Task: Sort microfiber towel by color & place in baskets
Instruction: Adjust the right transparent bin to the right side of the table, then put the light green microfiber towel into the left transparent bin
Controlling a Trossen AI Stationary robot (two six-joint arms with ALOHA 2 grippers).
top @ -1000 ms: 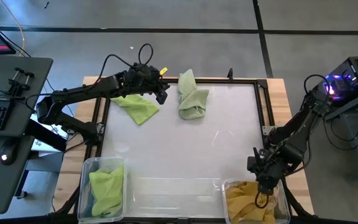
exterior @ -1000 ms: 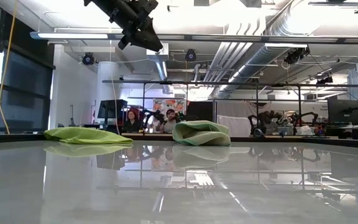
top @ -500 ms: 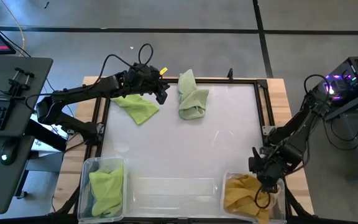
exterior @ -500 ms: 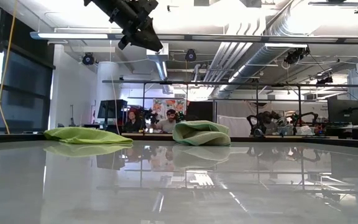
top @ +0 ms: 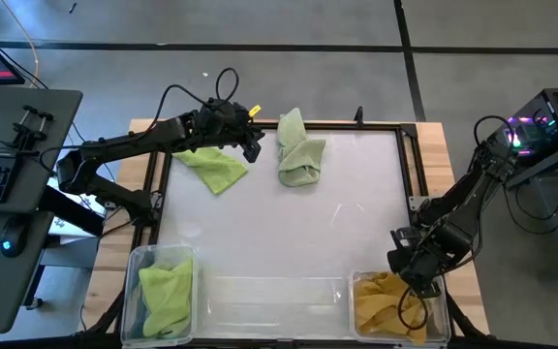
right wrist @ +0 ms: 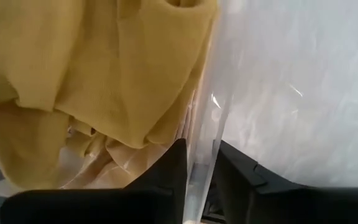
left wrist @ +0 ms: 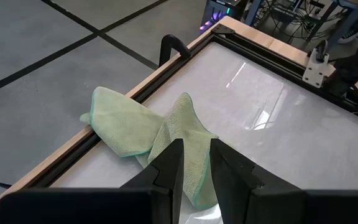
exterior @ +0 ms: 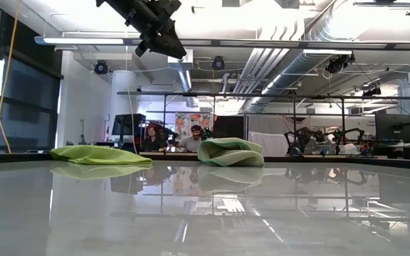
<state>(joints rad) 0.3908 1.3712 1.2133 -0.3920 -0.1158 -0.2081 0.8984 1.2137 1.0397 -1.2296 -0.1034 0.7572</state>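
Right basket [top: 441, 330] cut by picture's lower edge; yellow towel [right wrist: 73, 74] runs off wrist view's edges.

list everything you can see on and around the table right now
green towels: 3; two loose at the table's far edge, one in the near-left basket
yellow towel: 1, in the near-right basket
baskets: 2, clear plastic, near-left and near-right
work surface: 1, white, black-framed
desk with keyboard: 1, dark, left of the table
left pincer: in the air between the two loose green towels, narrow gap
right pincer: closed on the near-right basket's wall
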